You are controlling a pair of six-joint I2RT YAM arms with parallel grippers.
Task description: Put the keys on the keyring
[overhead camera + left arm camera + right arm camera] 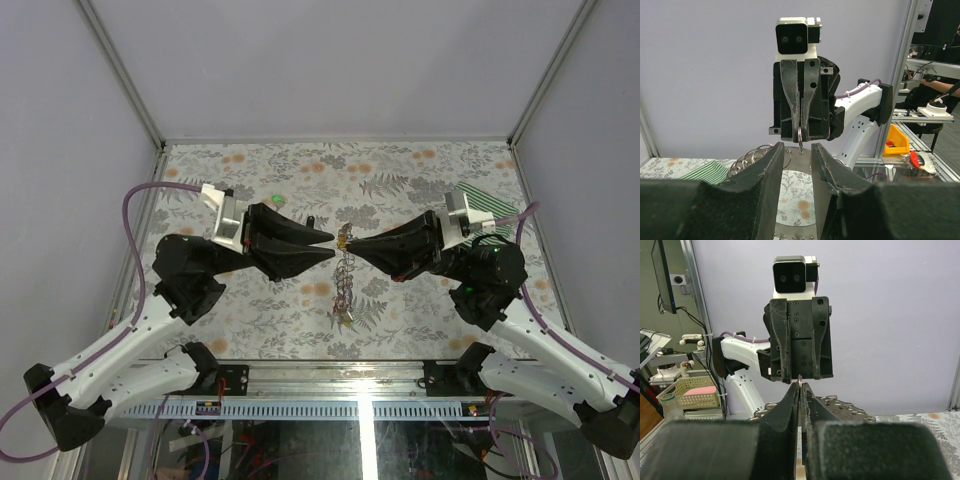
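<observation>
Keyring, the large flat dark grey metal ring (800,164), sits bottom centre of the left wrist view, apparently hanging from the right gripper, beyond the part-spread left gripper (331,246). Centre-right in the top view, the right gripper (355,245) is pinched tight on a thin silver wire loop (800,136), with a chain of loops (345,290) dangling below. Grasping's the step, I'd say: next, that loop must line up squarely with the left gripper's fingers.

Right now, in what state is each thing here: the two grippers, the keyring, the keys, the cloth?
left gripper: part open, nothing held between its fingers.
right gripper: shut on a small ring.
keyring: raised, in the right gripper's grip.
keys: bunched at the near end of a chain of rings.
striped cloth: lying flat at the far right corner.
</observation>
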